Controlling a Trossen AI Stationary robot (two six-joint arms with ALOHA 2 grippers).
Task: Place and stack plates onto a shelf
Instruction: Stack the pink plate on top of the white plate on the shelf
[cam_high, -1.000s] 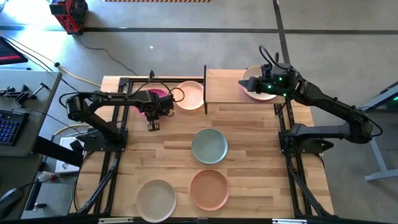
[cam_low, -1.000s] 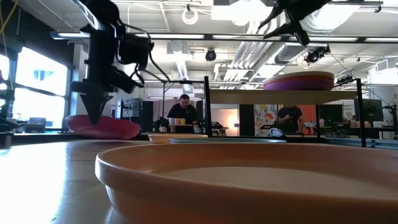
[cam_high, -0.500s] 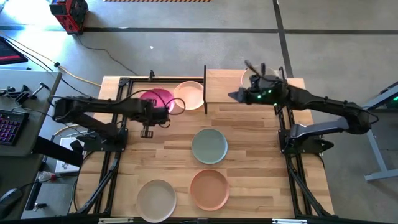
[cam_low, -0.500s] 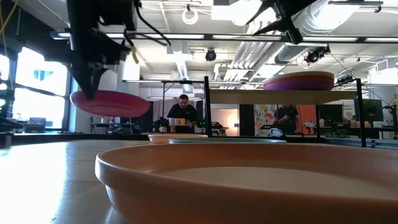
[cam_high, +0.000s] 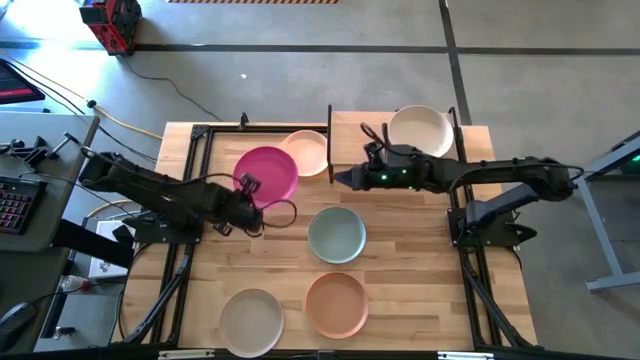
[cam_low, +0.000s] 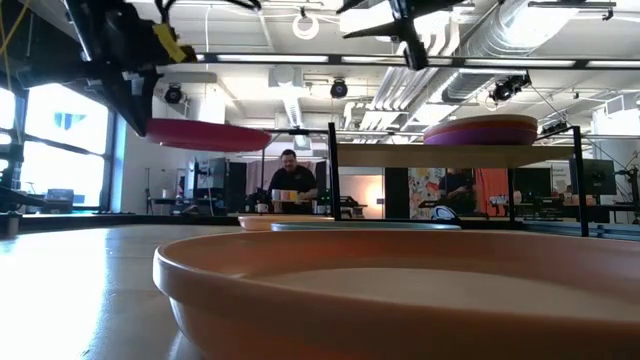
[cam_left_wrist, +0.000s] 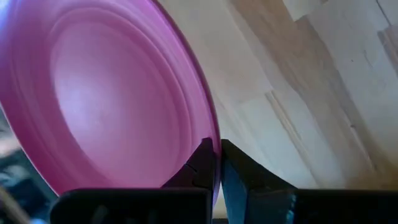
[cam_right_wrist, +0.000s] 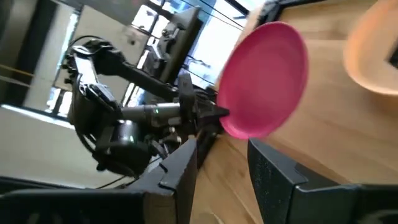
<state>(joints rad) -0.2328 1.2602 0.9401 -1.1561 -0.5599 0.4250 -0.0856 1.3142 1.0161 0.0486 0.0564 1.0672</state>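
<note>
Magenta plate (cam_high: 266, 172) hangs in the air above the bench (cam_high: 400, 270), pinched at its near rim by the left end effector (cam_left_wrist: 217, 163), whose fingers are clenched on that edge alone. In the low view it rides roughly level, well clear of the cream plate (cam_high: 307, 152) just beyond it. The right end effector (cam_right_wrist: 222, 160) hovers opposite with its fingers spread and nothing between them, reaching toward the magenta plate from the shelf (cam_high: 368, 140) side, as if for a handover. The shelf, behind the right end effector, already carries a small stack topped by an off-white plate (cam_high: 419, 130). A rim-only grip leaves the plate free to pivot or slip; a mistimed release would likely drop it onto the cream plate.
</note>
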